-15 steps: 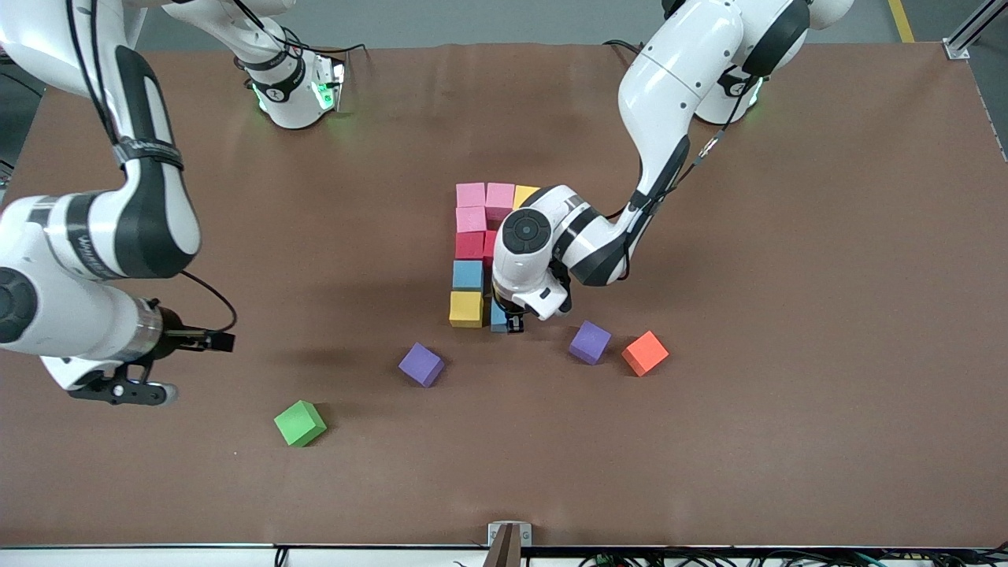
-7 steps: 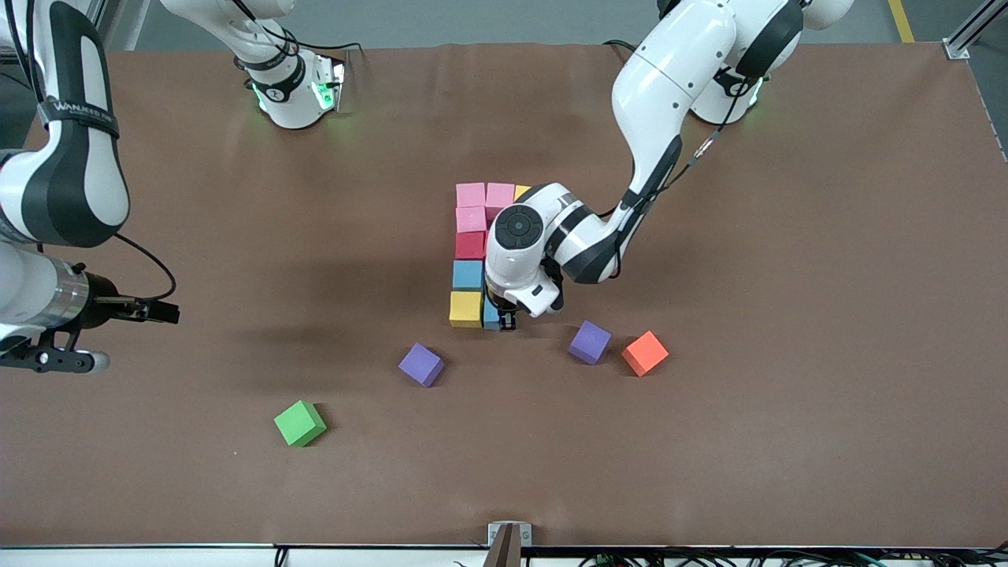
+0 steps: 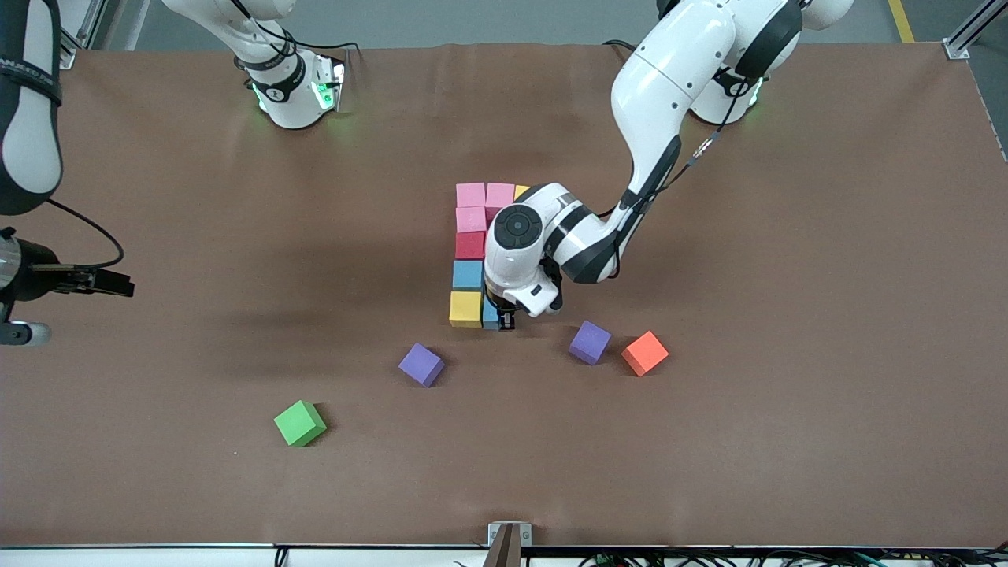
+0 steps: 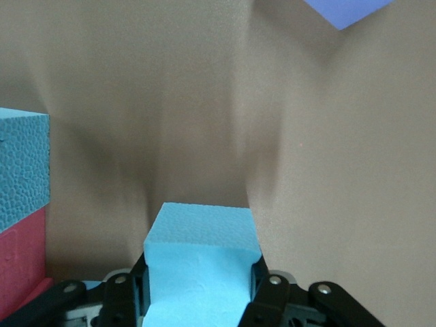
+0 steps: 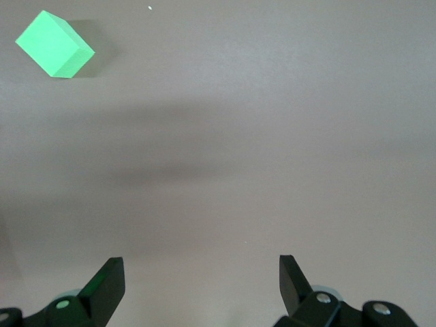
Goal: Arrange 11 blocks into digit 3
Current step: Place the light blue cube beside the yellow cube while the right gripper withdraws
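- Placing a light blue cube (image 4: 201,262), clamped between the fingers of the left gripper (image 3: 505,318), low over the surface (image 3: 787,236) beside the yellow cube (image 3: 465,308) at the near end of the part-built figure.
- Built so far, as visible: pink cubes (image 3: 471,194) at the end farthest from the front camera, then a red cube (image 3: 469,245), a blue cube (image 3: 468,274) and the yellow one in a column; the rest hidden under the left arm.
- Next, by judgement: set the held cube down flush against the yellow one, part the fingers, lift straight up without nudging neighbours.
- Then fetch a purple cube (image 3: 421,364) or the second one (image 3: 590,342), both loose nearer the front camera.
- Right gripper (image 5: 197,283) moving with fingers wide apart, holding nothing, over bare surface at the right arm's end, near the green cube (image 3: 299,423).
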`<state>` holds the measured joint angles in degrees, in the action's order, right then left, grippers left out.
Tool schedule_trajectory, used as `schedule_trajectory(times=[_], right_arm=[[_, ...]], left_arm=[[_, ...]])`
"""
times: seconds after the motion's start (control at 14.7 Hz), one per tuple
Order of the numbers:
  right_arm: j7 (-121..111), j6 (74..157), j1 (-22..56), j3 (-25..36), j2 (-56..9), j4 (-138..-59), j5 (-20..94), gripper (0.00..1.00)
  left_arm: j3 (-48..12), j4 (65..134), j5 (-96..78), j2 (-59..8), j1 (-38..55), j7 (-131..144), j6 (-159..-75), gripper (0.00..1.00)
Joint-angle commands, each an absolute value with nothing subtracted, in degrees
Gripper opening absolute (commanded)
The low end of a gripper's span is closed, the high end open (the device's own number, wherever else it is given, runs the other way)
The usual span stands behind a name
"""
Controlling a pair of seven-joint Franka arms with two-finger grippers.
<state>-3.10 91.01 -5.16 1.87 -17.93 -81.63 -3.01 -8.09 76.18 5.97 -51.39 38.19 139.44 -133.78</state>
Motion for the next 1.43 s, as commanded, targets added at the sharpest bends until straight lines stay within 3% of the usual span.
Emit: schedule_trajectory(times=[0.0,0.27,0.34,0.48,0.55,0.61,1.02,1.36], right_arm=[[-3.7,91.0,-5.6,1.1,-17.8,-81.8,-3.4,1.0],[-3.6,90.6,-5.9,1.1,-17.8,-79.9,-3.5,1.0],[-3.6,90.6,-5.9,1.1,-17.9,-78.9,-3.6,1.0],[-3.7,90.5,-5.9,1.1,-17.9,-78.8,-3.5,1.0],[-3.7,90.6,-5.9,1.1,-17.9,-78.8,-3.5,1.0],[-3.6,90.6,-5.9,1.1,-17.9,-78.7,-3.4,1.0],[-3.6,90.5,-5.7,1.1,-17.9,-76.8,-3.4,1.0],[-3.2,89.1,-5.6,1.0,-17.7,-76.8,-3.0,1.0]], left_arm=[[-7.8,73.7,6.2,-53.6,38.8,140.4,-135.4,0.29],[-7.8,73.7,6.2,-53.7,38.8,140.4,-135.4,0.3],[-7.8,73.8,6.2,-53.7,38.8,140.2,-135.4,0.37],[-7.7,73.9,6.4,-53.6,38.8,139.7,-135.4,0.63],[-7.7,73.9,6.4,-53.5,38.8,139.7,-135.4,0.86],[-7.8,74.0,6.5,-53.4,38.8,139.9,-135.4,1.0],[-7.9,74.5,6.5,-50.2,38.3,139.2,-134.7,1.0],[-8.2,80.0,6.6,-44.7,37.8,135.7,-132.5,1.0]])
